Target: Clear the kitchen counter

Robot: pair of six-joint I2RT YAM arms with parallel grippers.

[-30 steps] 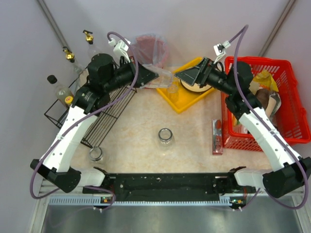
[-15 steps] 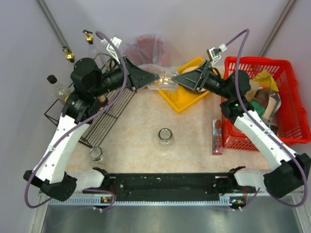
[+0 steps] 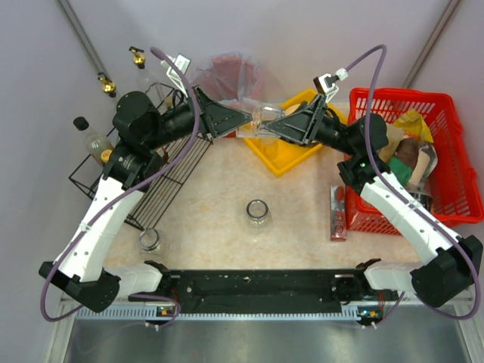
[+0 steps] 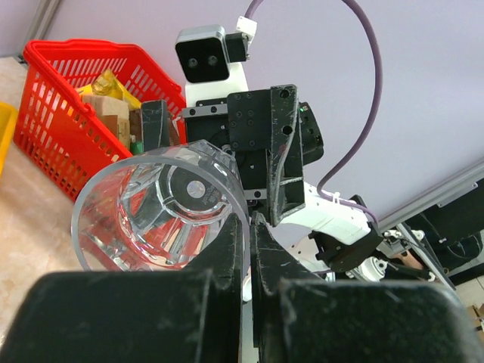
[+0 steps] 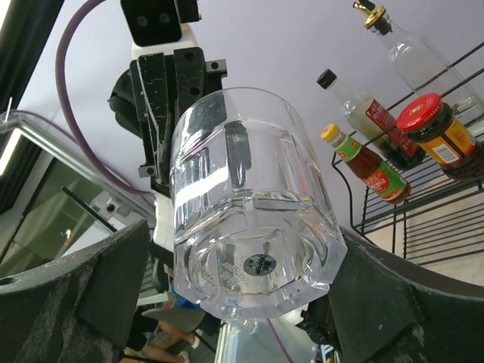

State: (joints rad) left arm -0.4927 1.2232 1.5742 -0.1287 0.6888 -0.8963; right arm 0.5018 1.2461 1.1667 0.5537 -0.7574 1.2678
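Above kitchen counter point(image 3: 212, 200), L claw point(image 3: 249, 119) pinching glass point(image 5: 249, 204) rim, R claw point(image 3: 272, 127) spread round its base

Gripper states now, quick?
Left gripper: shut on glass rim.
Right gripper: open, straddling glass base, not clamped.

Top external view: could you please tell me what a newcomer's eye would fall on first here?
A clear glass tumbler hangs in mid-air above the back of the kitchen counter, where both arms meet: the left arm's fingers pinch its rim and the right arm's fingers flank its base. Next, the bright red basket of groceries at the right edge.
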